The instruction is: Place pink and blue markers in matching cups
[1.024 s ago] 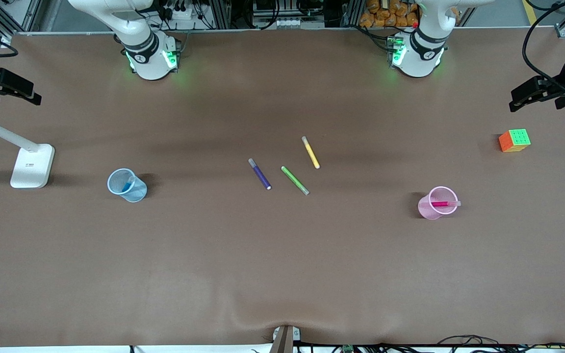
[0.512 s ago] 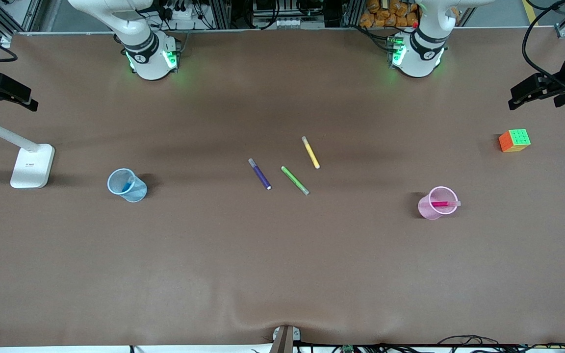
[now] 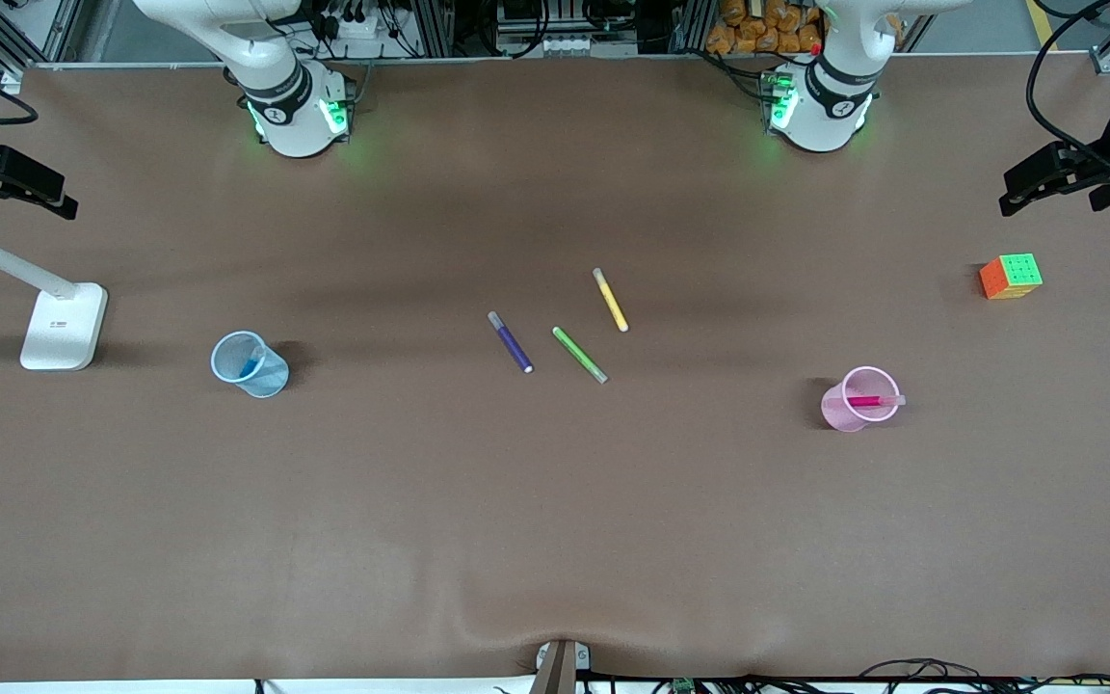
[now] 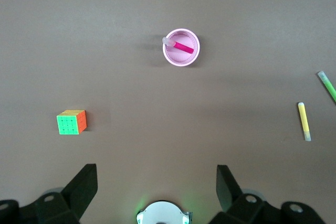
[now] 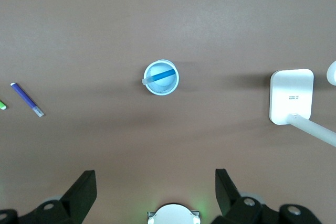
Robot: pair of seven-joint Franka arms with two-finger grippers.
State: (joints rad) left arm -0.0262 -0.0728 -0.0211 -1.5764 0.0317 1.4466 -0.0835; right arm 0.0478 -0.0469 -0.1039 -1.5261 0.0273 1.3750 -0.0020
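Both grippers hang high at the two ends of the surface [image 3: 555, 540], jaws wide apart. Under the left gripper [image 4: 157, 182] lies bare surface, with a coloured cube [image 4: 71, 122] just to one side and the pink cup [image 4: 181, 47] well apart. Under the right gripper [image 5: 156, 182] the blue cup [image 5: 161, 77] stands well apart, a white lamp base [image 5: 291, 96] near it. Between the grippers, purple [image 3: 511, 341], green [image 3: 579, 354] and yellow markers [image 3: 610, 299] lie mid-surface.
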